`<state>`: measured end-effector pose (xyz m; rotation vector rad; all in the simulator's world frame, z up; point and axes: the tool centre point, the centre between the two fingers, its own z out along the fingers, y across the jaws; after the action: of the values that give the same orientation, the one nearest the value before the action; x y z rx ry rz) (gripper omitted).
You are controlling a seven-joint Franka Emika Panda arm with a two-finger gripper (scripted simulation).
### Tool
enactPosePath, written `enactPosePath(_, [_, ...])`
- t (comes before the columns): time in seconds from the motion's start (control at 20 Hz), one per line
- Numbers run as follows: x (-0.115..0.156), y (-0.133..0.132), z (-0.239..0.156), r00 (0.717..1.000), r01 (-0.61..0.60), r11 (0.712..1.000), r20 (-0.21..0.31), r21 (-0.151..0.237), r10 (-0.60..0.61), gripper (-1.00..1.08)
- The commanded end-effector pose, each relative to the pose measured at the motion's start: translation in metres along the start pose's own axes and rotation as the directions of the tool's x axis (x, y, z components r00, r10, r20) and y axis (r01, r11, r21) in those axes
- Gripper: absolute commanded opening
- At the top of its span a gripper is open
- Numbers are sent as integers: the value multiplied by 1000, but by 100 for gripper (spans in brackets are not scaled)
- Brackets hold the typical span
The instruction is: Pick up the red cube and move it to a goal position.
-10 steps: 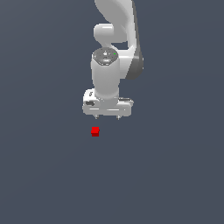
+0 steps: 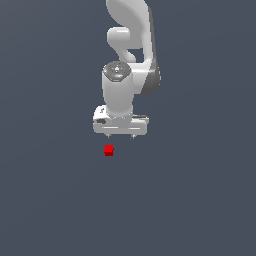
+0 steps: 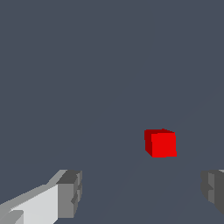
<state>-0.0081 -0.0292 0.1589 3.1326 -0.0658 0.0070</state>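
1. Since the earlier frame, the gripper has eased slightly toward the exterior view's left; the cube has not moved.
2. Its fingers are spread wide, holding nothing.
3. The red cube rests on the grey floor, near the gripper, apart from both fingertips.

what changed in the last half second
The gripper shifted slightly toward the exterior view's left and a little lower, nearer the red cube. Nothing was grasped; its fingers are spread apart. The cube stayed put.
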Motion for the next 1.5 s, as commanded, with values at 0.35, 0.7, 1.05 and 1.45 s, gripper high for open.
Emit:
enactPosePath(0.35, [-7, 35, 72, 1000, 27, 1000, 3, 4, -27, 100])
enactPosePath(0.7, [-10, 58, 121, 999, 45, 999, 4, 7, -45, 100])
enactPosePath(1.05, [-10, 66, 139, 999, 52, 999, 4, 8, -52, 100])
enactPosePath(1.45, [-10, 66, 139, 999, 52, 999, 4, 8, -52, -100])
